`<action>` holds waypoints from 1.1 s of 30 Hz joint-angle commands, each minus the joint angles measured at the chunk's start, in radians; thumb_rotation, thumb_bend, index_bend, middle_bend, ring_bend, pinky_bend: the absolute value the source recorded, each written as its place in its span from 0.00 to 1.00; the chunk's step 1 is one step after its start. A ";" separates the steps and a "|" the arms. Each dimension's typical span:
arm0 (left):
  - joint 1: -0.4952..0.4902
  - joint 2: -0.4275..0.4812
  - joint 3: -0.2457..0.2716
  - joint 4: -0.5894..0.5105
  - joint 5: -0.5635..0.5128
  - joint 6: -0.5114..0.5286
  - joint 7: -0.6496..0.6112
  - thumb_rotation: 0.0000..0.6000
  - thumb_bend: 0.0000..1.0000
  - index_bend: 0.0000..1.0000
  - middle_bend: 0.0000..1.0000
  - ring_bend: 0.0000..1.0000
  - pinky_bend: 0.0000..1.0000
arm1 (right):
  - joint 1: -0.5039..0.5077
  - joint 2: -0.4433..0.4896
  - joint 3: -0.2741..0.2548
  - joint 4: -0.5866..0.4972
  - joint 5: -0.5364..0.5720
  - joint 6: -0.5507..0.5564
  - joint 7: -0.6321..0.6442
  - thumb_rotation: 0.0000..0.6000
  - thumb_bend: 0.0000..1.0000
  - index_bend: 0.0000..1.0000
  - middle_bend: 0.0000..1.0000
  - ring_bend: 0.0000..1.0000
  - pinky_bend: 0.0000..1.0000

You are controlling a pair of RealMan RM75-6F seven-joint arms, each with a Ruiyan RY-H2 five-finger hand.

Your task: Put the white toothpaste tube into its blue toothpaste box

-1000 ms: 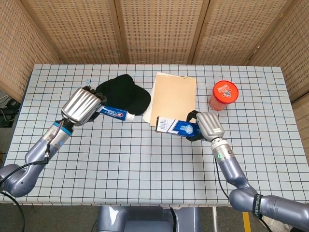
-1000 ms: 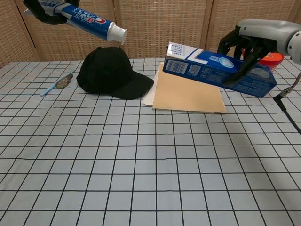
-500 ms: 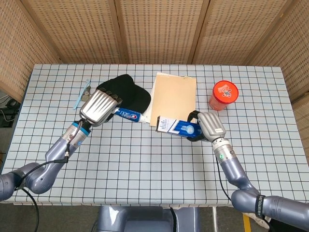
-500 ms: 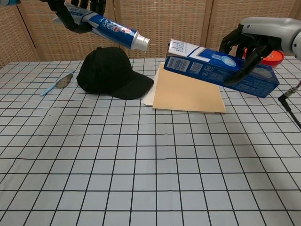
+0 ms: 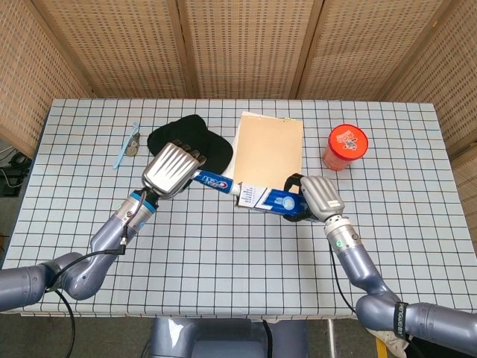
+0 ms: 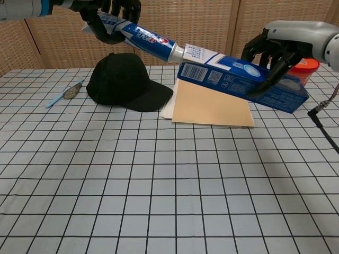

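Note:
My left hand (image 5: 173, 168) (image 6: 108, 18) grips the white toothpaste tube (image 5: 215, 180) (image 6: 148, 41) by its rear end, held in the air. The tube's cap end touches the open left end of the blue toothpaste box (image 5: 266, 199) (image 6: 241, 79). My right hand (image 5: 317, 195) (image 6: 280, 45) holds the box near its right end, above the table, its left end tilted up in the chest view. Whether the cap has entered the box opening I cannot tell.
A black cap (image 5: 192, 145) (image 6: 127, 82) lies behind the left hand. A tan folder (image 5: 267, 148) (image 6: 212, 106) lies under the box. A red-lidded jar (image 5: 346, 145) (image 6: 307, 69) stands at the right. A blue toothbrush (image 5: 127, 145) (image 6: 64, 93) lies far left.
My left hand carried the tube rightward until its cap met the box's open end. My right hand shifted the box slightly left.

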 commanded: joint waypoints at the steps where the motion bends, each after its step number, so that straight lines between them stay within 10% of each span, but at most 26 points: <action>1: -0.013 -0.016 0.002 0.004 -0.007 0.011 0.013 1.00 0.57 0.87 0.54 0.49 0.45 | 0.003 -0.003 -0.004 -0.001 0.001 -0.001 0.004 1.00 0.19 0.66 0.49 0.56 0.64; 11: -0.070 -0.069 0.015 0.006 0.024 0.052 0.111 1.00 0.57 0.86 0.54 0.49 0.45 | 0.014 -0.010 0.002 0.005 0.007 -0.007 0.049 1.00 0.19 0.66 0.49 0.56 0.64; 19: -0.138 -0.116 0.040 0.089 0.255 0.114 0.256 1.00 0.57 0.81 0.51 0.48 0.42 | 0.008 -0.002 0.032 0.035 0.016 -0.021 0.147 1.00 0.19 0.66 0.49 0.56 0.64; 33: -0.184 -0.154 -0.001 0.136 0.334 0.149 0.358 1.00 0.19 0.34 0.15 0.17 0.19 | -0.057 0.014 0.053 0.097 -0.054 -0.043 0.405 1.00 0.19 0.66 0.49 0.56 0.64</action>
